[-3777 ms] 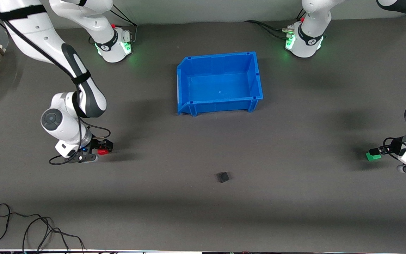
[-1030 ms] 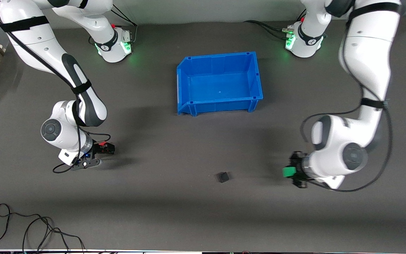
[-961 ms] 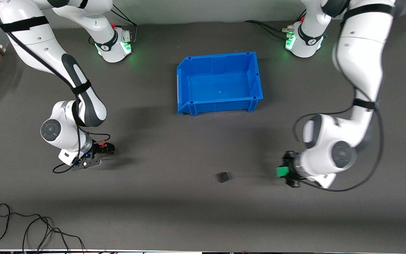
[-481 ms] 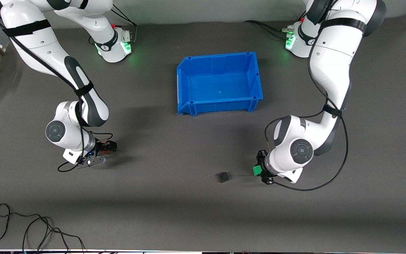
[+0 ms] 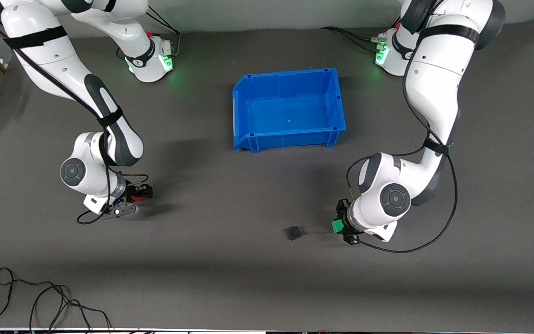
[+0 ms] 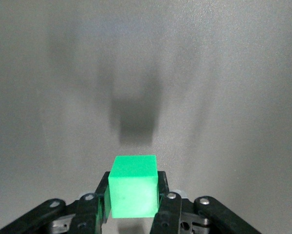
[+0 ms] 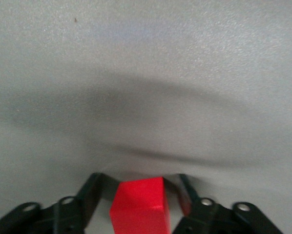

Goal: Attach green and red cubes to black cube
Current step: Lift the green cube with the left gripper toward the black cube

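Left pincer (image 5: 341,226) clamps the green cube (image 5: 337,226) over the desk (image 5: 230,278), beside the black cube (image 5: 293,232). Right pincer (image 5: 140,193) closes on the red cube (image 5: 138,198) toward the right arm's end. No legible writing appears.

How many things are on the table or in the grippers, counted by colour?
Green plastic cube, in the left gripper: 1
Red plastic cube, between the right gripper's fingers: 1
Matte black cube: 1
Blue plastic bin: 1
Total: 4
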